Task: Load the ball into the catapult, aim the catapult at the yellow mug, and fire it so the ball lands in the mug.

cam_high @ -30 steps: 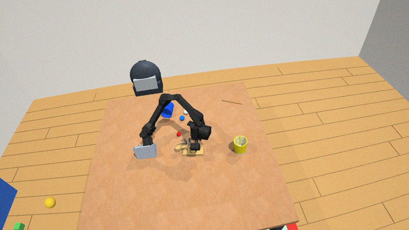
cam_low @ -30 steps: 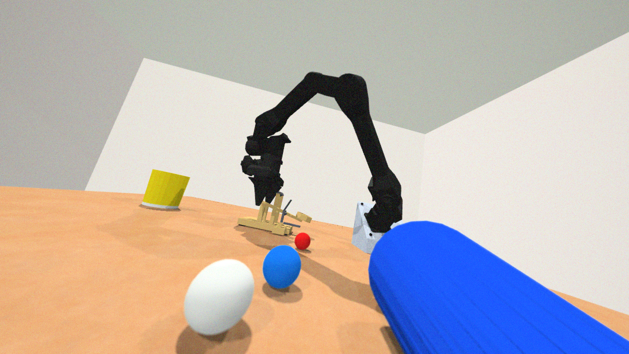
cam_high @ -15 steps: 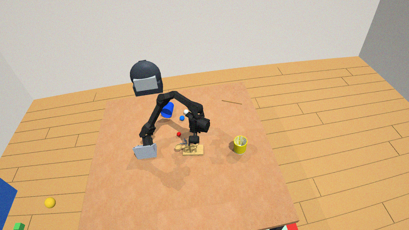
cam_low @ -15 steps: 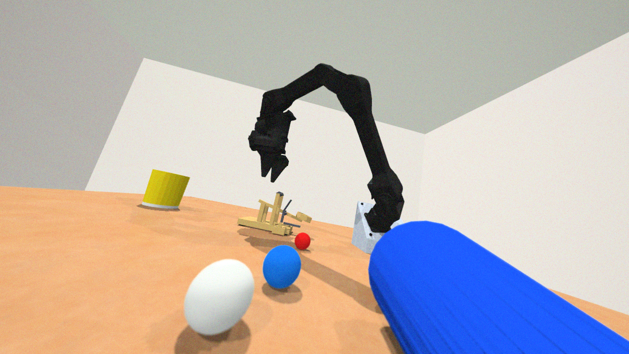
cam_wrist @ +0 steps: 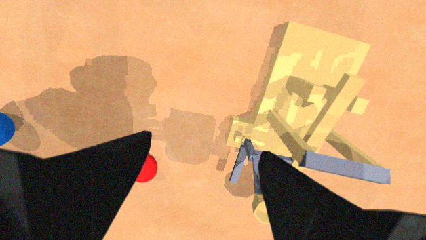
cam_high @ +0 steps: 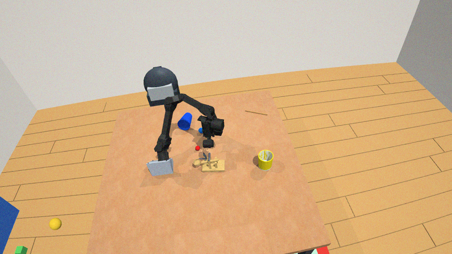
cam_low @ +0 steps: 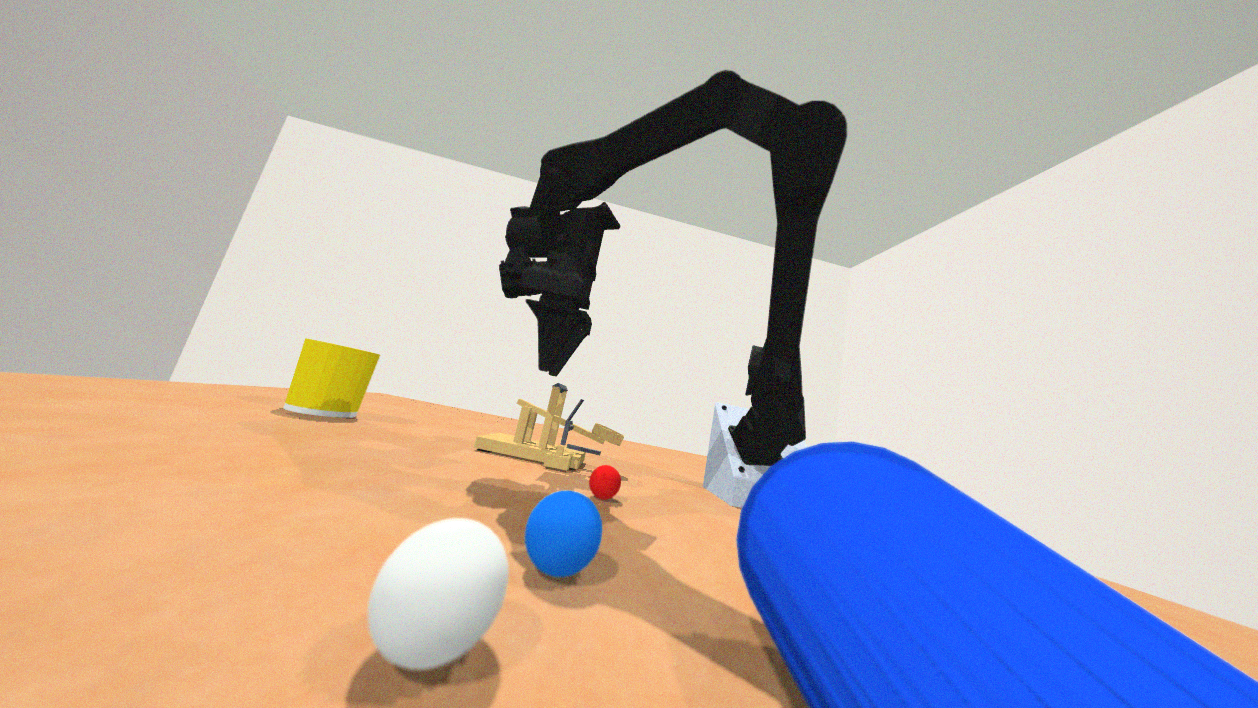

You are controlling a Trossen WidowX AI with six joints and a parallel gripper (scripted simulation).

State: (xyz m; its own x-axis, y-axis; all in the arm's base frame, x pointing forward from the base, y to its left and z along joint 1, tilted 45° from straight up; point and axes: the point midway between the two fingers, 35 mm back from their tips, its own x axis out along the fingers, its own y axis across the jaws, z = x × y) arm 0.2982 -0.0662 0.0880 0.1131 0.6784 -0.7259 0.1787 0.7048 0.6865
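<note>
The wooden catapult [cam_high: 213,167] [cam_low: 510,447] [cam_wrist: 305,51] stands mid-table; no ball shows in its arm's cup [cam_high: 196,163] [cam_low: 607,434]. The yellow mug [cam_high: 265,161] [cam_low: 330,378] stands upright to the right in the top view. A red ball [cam_high: 197,147] [cam_low: 604,481] [cam_wrist: 150,168] lies beside the catapult, partly behind a finger in the wrist view. A blue ball [cam_high: 200,130] [cam_low: 563,534] [cam_wrist: 5,129] lies farther off. My gripper [cam_low: 551,370] [cam_wrist: 206,148] is open and empty, above the table, with one finger overlapping the catapult's grey parts in the wrist view.
A blue cup [cam_high: 184,121] [cam_low: 933,572] lies on its side behind the balls in the top view. A white egg-shaped object [cam_low: 438,594] lies near the blue ball. A thin stick [cam_high: 255,112] lies at the back right. The grey arm mount [cam_high: 161,167] [cam_low: 727,471] is left of the catapult.
</note>
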